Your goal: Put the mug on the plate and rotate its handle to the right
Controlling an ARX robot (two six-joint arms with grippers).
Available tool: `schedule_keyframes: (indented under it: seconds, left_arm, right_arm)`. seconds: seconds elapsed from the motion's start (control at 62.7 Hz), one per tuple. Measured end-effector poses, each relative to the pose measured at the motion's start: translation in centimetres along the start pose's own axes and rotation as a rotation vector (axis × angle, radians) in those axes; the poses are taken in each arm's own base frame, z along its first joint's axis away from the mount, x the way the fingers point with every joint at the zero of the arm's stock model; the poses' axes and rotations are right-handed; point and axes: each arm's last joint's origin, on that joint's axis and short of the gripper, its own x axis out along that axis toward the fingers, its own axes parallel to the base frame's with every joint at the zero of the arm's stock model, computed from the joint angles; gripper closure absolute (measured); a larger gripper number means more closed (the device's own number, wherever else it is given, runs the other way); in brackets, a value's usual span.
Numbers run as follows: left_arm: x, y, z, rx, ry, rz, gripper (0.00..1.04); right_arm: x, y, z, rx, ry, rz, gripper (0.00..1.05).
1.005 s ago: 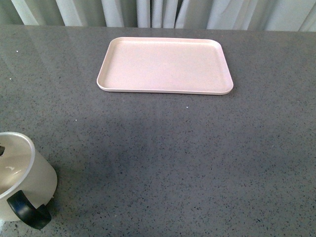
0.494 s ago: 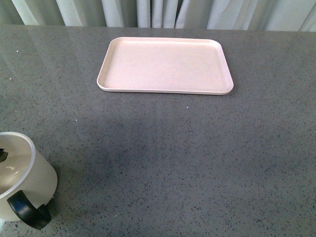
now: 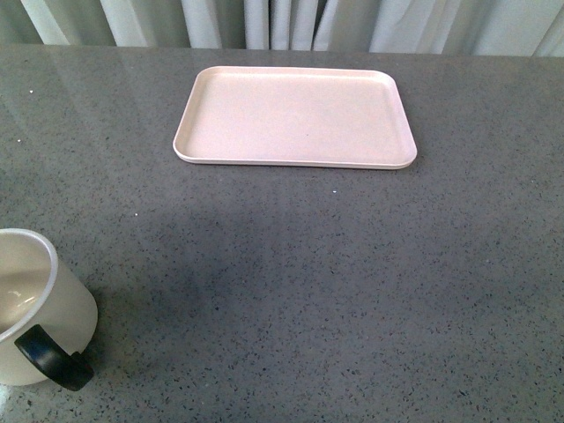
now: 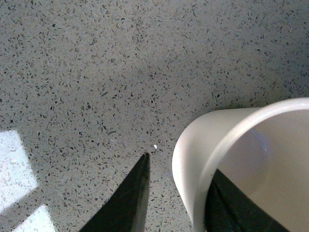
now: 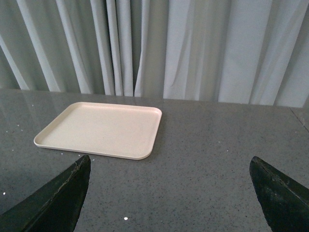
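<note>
Grey table (image 3: 352, 282) before curtains (image 3: 264, 22).
Lower-left mug (image 3: 40, 300) and upper-centre plate (image 3: 295, 115) well apart; left gripper (image 4: 181, 166) spread astride mug rim, right gripper (image 5: 169, 159) spread.

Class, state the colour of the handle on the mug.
Black: the handle contrasts with the white mug. It shows best in the front view.

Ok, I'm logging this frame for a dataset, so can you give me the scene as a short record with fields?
mug: white, upright on the grey speckled table, near left, not on the plate
handle: black, facing the robot
plate: pale pink rectangular tray, far centre, nothing on it
left gripper: open, one finger inside the mug, one outside
right gripper: wide open, holding nothing
</note>
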Motion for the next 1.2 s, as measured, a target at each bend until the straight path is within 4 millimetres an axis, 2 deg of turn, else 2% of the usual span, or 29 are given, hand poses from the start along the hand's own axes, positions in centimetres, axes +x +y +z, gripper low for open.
schedule_keyframes:
  seconds: [0.096,0.367,0.542,0.638,0.718,0.798,0.893,1.053,1.196]
  left_arm:
    - [0.0,-0.2,0.1,0.003,-0.001,-0.005,1.03]
    - [-1.5,-1.9,1.3,0.018,-0.030,-0.037,1.03]
    - [-2.2,-3.2,3.9,0.059,-0.073,-0.044,1.03]
    - [-2.0,-3.9,6.7,0.085,-0.108,-0.044,1.03]
    - [-1.2,-4.5,10.0,0.103,-0.140,-0.053,1.03]
    - [-0.4,-5.0,12.2,0.117,-0.156,-0.056,1.03]
    - [0.9,-5.9,15.3,0.139,-0.171,-0.080,1.03]
    - [3.0,-7.2,19.2,0.166,-0.173,-0.103,1.03]
    - [6.2,-8.3,22.5,0.194,-0.142,-0.099,1.03]
  right_arm:
    - [0.0,0.0,0.0,0.000,0.000,0.000,0.09]
    - [0.0,0.0,0.0,0.000,0.000,0.000,0.09]
    - [0.0,0.0,0.0,0.000,0.000,0.000,0.09]
    - [0.0,0.0,0.0,0.000,0.000,0.000,0.09]
    - [0.0,0.0,0.0,0.000,0.000,0.000,0.09]
    - [0.0,0.0,0.0,0.000,0.000,0.000,0.09]
    - [0.0,0.0,0.0,0.000,0.000,0.000,0.09]
    - [0.0,0.0,0.0,0.000,0.000,0.000,0.09]
    - [0.0,0.0,0.0,0.000,0.000,0.000,0.09]
